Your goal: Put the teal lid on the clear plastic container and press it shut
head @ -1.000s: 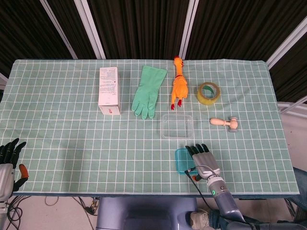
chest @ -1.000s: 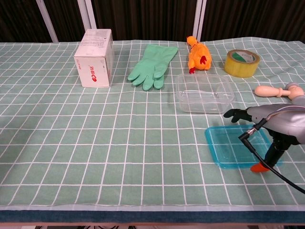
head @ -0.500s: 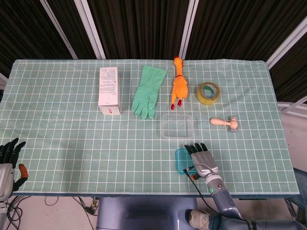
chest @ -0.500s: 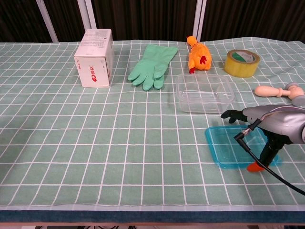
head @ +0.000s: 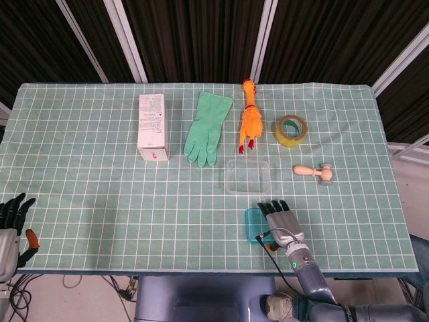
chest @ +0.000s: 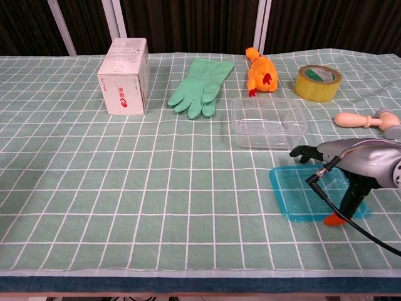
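Observation:
The teal lid [head: 252, 226] [chest: 303, 193] lies flat on the cloth near the table's front edge, right of centre. My right hand [head: 282, 220] [chest: 354, 158] hovers over the lid's right part with its fingers stretched out flat and apart. Its orange-tipped thumb points down at the lid's front edge, and the hand holds nothing. The clear plastic container [head: 249, 176] [chest: 269, 122] stands empty and uncovered just behind the lid. My left hand [head: 13, 225] hovers over the table's front left corner, fingers spread and empty.
Along the back stand a white box [head: 152, 127], a green rubber glove [head: 206, 127], an orange rubber chicken [head: 250, 119] and a roll of yellow tape [head: 291, 130]. A small wooden mallet [head: 315, 173] lies right of the container. A black cable [chest: 351, 219] trails from my right wrist.
My right hand has crept a little to the left over the lid. The lid, the container and the left hand have not moved.

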Available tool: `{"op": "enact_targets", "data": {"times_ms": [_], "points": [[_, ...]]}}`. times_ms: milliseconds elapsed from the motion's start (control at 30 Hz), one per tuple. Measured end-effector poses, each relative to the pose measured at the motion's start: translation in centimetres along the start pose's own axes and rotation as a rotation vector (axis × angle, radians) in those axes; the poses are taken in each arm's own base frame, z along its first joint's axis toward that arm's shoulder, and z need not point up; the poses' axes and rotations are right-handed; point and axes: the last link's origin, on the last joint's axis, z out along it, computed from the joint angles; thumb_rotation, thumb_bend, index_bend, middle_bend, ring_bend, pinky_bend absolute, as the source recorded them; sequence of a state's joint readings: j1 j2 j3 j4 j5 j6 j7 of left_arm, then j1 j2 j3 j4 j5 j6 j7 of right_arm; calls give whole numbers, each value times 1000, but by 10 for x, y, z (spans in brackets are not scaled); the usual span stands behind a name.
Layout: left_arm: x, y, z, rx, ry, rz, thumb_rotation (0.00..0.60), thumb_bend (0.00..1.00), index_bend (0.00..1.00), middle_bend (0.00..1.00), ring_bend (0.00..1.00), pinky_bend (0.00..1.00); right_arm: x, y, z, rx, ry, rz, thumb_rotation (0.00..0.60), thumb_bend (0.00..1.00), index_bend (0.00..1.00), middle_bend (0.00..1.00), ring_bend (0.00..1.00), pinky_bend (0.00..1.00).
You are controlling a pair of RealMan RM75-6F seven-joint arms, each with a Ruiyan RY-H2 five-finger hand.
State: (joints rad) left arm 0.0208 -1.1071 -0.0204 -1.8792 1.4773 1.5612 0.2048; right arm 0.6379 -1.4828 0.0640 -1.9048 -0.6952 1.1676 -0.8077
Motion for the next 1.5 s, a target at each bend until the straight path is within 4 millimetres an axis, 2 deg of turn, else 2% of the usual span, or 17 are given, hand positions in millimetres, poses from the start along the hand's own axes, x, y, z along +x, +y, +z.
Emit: {"op": "enact_targets", "data": {"times_ms": [500,1267,1500], "points": [[1,0,0,2,3,0,600,752,106,0,0,0,-2,-1,4,-8,-15,0,600,189,0,155,0,0],[0,-1,1,10,4,-1,600,752,106,0,0,0,-6,0,7,-15,-54,-10,600,189,0,208,0,0],[0,-1,1,12,3,-1,600,752,105,0,0,0,-4,-1,9,-13,-65,-1,600,190,0,315,0,0]]}}
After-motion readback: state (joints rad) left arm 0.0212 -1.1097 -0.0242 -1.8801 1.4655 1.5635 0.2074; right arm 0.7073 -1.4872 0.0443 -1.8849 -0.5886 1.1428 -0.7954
